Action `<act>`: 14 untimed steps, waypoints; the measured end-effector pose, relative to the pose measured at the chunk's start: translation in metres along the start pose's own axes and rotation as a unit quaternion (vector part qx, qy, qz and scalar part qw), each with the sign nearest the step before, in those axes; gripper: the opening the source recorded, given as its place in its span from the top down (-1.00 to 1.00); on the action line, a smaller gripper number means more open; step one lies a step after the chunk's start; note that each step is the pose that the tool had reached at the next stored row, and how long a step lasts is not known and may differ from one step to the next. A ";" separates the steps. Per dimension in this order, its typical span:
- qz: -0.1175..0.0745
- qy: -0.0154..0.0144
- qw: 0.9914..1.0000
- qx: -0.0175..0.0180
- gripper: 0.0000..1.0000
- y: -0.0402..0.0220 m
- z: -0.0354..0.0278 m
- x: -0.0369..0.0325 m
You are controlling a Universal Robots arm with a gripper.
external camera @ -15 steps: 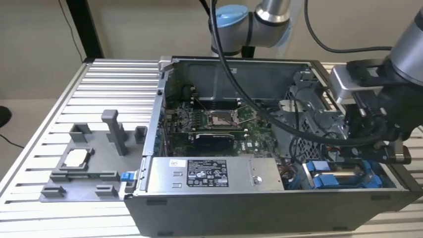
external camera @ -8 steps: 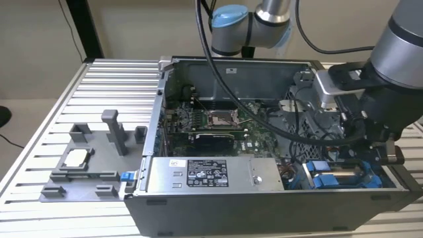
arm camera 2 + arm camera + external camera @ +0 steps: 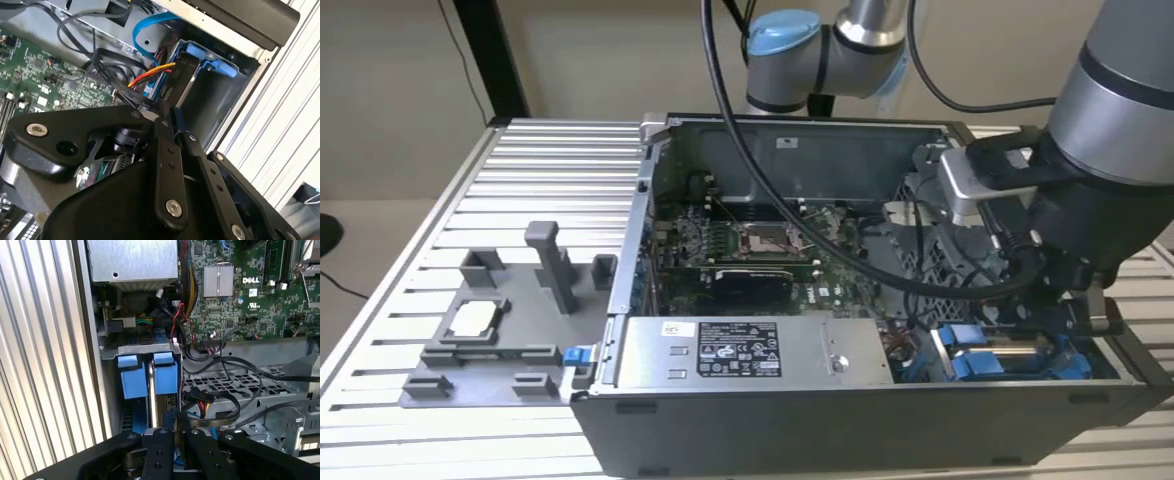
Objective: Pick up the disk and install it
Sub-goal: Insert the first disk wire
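Claw first: its two black fingers are sitting drawn almost together. In both wrist views a sliver of blue is showing in the slim gap between them, so it is looking clamped on the blue frame of the disk. That disk is standing on edge down in the drive bay, its blue-capped end lying just beside a second blue bracket, the two close to touching. Red and orange wires are running in next to the bay, and black cables are looping over the perforated metal beside it. In the exterior view, the arm is reaching down into the open computer case at roughly four o'clock from the green motherboard, where the blue plastic is showing. A grey box with a white label is lying along the case's wall at six o'clock from that board. Out at about eight o'clock from the board, well apart from the claw, a grey tray is resting on the slatted table, and a small square chip is sitting in it.
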State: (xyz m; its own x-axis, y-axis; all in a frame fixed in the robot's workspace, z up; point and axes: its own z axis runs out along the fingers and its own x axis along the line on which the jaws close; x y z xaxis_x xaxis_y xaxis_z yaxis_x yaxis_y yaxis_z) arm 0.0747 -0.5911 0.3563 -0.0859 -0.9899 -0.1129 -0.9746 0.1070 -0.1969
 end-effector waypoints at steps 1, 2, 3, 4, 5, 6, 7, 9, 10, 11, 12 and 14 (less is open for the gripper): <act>0.000 0.001 1.000 0.000 1.00 0.0000 0.0002 0.0000; 0.000 0.001 1.000 0.000 1.00 0.0002 0.0004 0.0000; 0.000 0.001 1.000 0.001 1.00 0.0002 0.0008 0.0001; 0.000 0.002 1.000 0.001 1.00 0.0004 0.0014 0.0002; 0.000 0.002 1.000 0.001 1.00 0.0005 0.0023 0.0002; -0.001 0.002 1.000 0.002 1.00 0.0007 0.0031 0.0003; -0.001 0.002 1.000 0.003 1.00 0.0008 0.0037 0.0004; -0.001 0.002 1.000 0.004 1.00 0.0009 0.0048 0.0005; -0.001 0.002 1.000 0.005 1.00 0.0010 0.0053 0.0006; -0.001 0.002 1.000 0.006 1.00 0.0011 0.0058 0.0006; -0.001 0.001 1.000 0.007 1.00 0.0011 0.0062 0.0006; -0.001 0.001 1.000 0.010 1.00 0.0012 0.0072 0.0006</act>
State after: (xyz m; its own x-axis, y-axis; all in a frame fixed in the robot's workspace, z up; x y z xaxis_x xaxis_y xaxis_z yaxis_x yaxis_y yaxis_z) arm 0.0749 -0.5909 0.3490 -0.0839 -0.9904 -0.1101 -0.9705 0.1062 -0.2165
